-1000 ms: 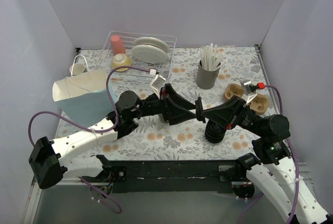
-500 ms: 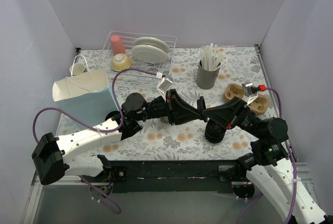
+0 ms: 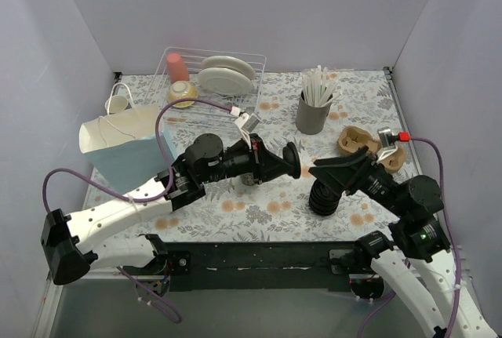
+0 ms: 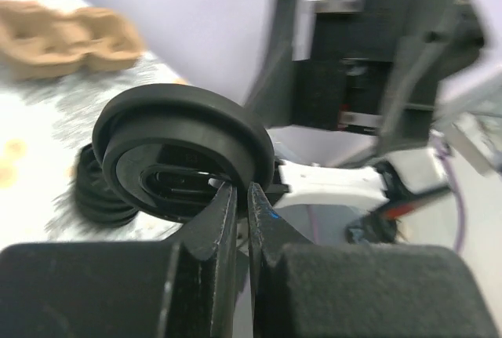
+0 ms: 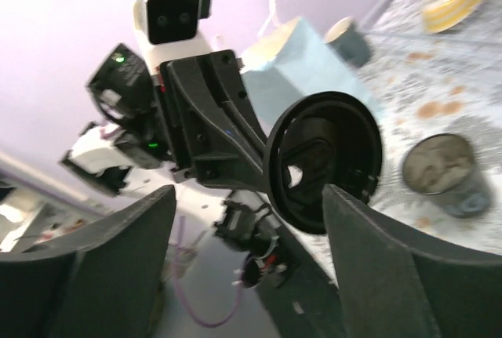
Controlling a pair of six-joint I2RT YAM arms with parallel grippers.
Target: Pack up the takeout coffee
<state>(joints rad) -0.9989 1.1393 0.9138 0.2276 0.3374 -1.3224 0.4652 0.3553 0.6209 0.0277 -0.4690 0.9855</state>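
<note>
Centrally, left gripper (image 4: pixel 239 197) pinches a black lid (image 4: pixel 180 150) by its rim. Right gripper (image 3: pixel 318 173) is spread wide. Grey holder (image 3: pixel 314 116), upper right, holds white sticks (image 3: pixel 318 85). The takeout coffee is on the table under the right gripper.

My right gripper (image 5: pixel 249 197) gapes wide, a finger at each side of the shot. Dead ahead, the left gripper (image 5: pixel 269 172) pinches a round black lid (image 5: pixel 325 161) by its edge. Pale blue bag (image 5: pixel 302 49) behind it, grey cup (image 5: pixel 439 172) to the right.
</note>
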